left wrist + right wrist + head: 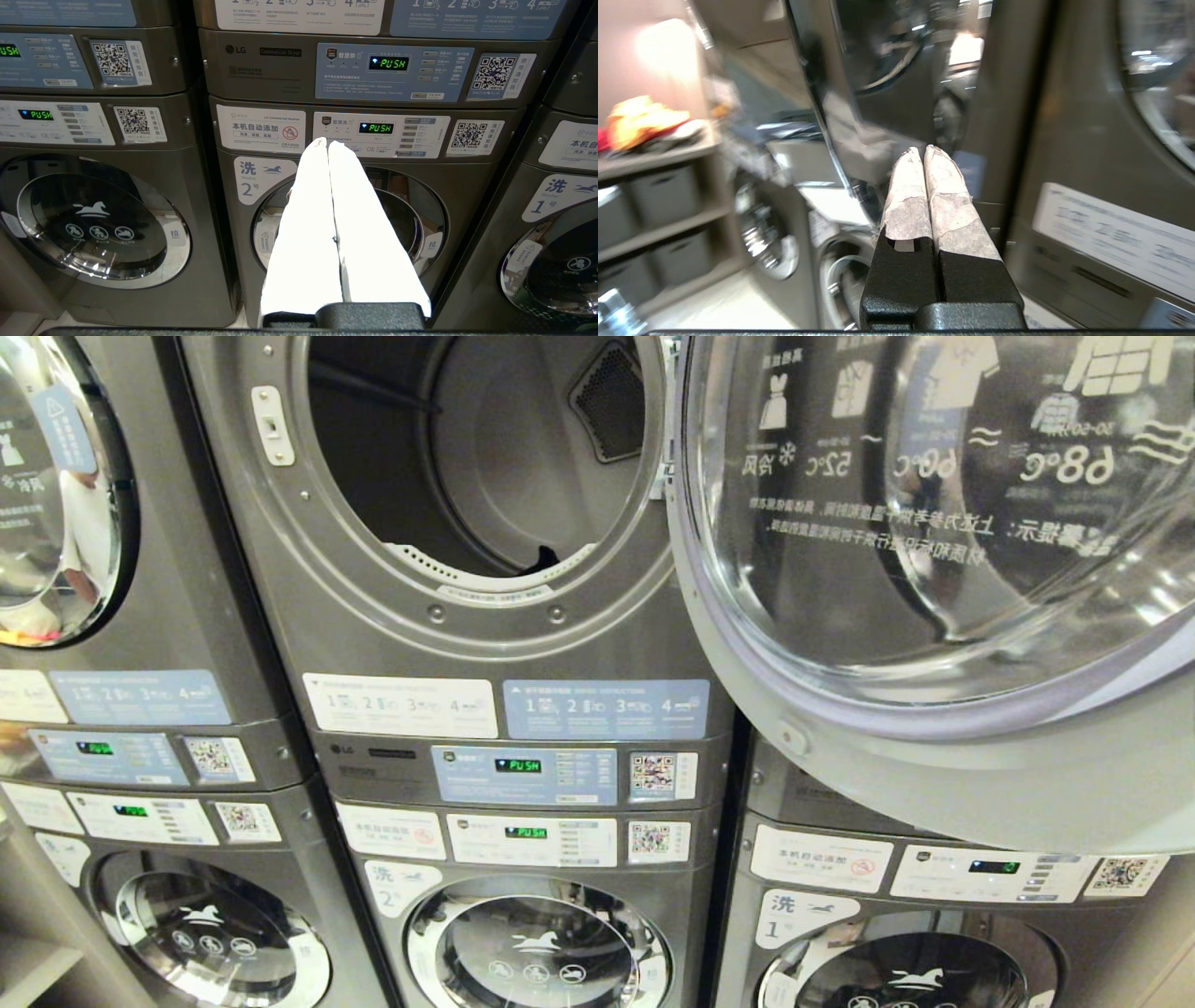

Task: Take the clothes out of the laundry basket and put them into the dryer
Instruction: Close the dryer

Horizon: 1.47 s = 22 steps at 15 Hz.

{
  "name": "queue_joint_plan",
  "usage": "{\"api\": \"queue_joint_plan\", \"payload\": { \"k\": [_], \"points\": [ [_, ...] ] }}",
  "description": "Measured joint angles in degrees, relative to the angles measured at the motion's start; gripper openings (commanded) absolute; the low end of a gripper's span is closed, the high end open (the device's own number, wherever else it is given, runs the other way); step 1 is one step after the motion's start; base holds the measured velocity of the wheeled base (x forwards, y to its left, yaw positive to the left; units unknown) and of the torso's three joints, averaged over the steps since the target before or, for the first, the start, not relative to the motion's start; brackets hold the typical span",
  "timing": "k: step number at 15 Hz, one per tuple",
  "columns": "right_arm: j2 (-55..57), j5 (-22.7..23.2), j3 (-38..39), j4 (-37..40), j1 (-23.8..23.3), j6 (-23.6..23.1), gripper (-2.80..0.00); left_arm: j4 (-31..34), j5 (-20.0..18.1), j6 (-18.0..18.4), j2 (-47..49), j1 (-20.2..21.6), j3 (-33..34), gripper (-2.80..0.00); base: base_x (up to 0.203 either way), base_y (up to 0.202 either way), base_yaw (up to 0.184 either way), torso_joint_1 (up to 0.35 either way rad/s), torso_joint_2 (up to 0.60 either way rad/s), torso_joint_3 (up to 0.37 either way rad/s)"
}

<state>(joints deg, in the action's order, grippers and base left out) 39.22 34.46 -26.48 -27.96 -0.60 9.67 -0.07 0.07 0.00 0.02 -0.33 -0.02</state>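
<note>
Clothes (640, 121) lay heaped on a shelf beside the dryer (467, 616), soft and light; gather a bunched fold. Right gripper (923, 151) and left gripper (327, 142) were both pressed together, empty.

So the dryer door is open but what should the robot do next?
Probably swing the right gripper behind the open dryer door and push it shut. Its fingers are shut on nothing, the dryer drum looks nearly empty behind the open door, and the left gripper hangs shut too.

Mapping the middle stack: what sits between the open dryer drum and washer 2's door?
In the head view, instruction stickers, then two control panels reading PUSH, lie between the drum and the door.
</note>
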Motion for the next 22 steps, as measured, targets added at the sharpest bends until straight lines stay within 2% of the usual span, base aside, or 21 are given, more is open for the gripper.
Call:
{"api": "queue_joint_plan", "payload": {
  "k": [2, 5, 12, 14, 17, 22],
  "points": [
    [1.38, 5.64, -0.96, 0.01, 0.05, 0.03, -2.80, 0.00, 0.00, 0.00, 0.00, -0.02, 0.02, -2.80, 0.000, 0.000, 0.000, 0.000, 0.00, 0.000],
    [5.84, 11.35, -4.00, -0.23, 1.17, 0.09, -2.80, 0.00, 0.00, 0.00, 0.00, -0.02, 0.00, -2.80, 0.000, 0.000, 0.000, 0.000, 0.00, 0.000],
    [19.95, 12.50, -14.10, -0.42, 19.23, -2.09, -2.80, 0.00, 0.00, 0.00, 0.00, -0.02, -0.05, -2.80, 0.000, 0.000, 0.000, 0.000, 0.00, 0.000],
    [23.19, 10.78, -16.05, -0.42, 24.92, -2.39, -2.80, 0.00, 0.00, 0.00, 0.00, -0.02, -0.05, -2.80, 0.000, 0.000, 0.000, 0.000, 0.00, 0.000],
    [28.93, 4.24, -20.67, -0.67, 33.90, -2.39, -2.80, 0.00, 0.00, 0.00, 0.00, -0.02, -0.02, -2.80, 0.000, 0.000, 0.000, 0.000, 0.00, 0.000],
    [41.67, -2.65, -29.63, -7.16, 44.46, -2.45, -2.80, 0.00, 0.00, 0.00, 0.00, -0.02, -0.02, -2.80, 0.000, 0.000, 0.000, 0.000, 0.00, 0.000]
  ]
}}
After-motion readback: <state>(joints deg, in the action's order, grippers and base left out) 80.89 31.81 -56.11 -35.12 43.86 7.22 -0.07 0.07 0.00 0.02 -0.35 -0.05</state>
